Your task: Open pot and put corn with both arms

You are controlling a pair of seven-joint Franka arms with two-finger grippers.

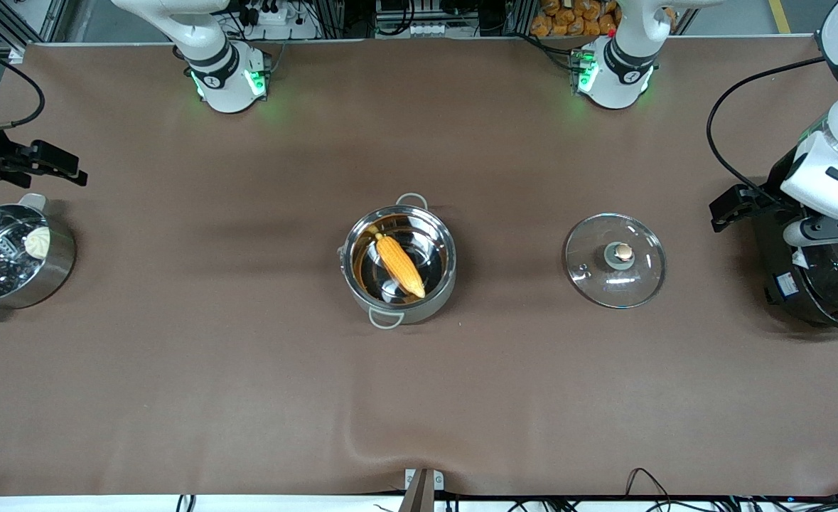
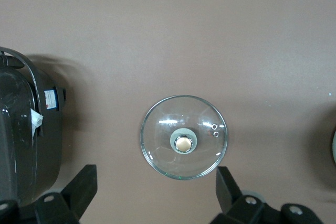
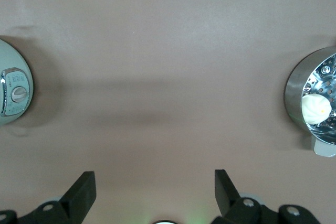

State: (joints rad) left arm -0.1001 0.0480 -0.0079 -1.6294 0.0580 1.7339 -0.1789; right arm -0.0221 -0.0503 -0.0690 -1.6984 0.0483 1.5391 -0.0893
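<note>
While lid (image 1: 615, 260) lies aside | corn (image 1: 399, 265) slants across pot (image 1: 399, 263)

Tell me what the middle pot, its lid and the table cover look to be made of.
Pot: polished stainless steel by the look; its wall mirrors the corn lying inside.
Lid: clear glass, since the brown cover shows through it; the knob looks like copper-toned metal on a grey base.
Table cover: matte brown cloth or soft mat, probably, given the ripple near the front edge.

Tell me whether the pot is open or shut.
Open: the pot has corn inside; its lid lies beside it on the table.
</note>
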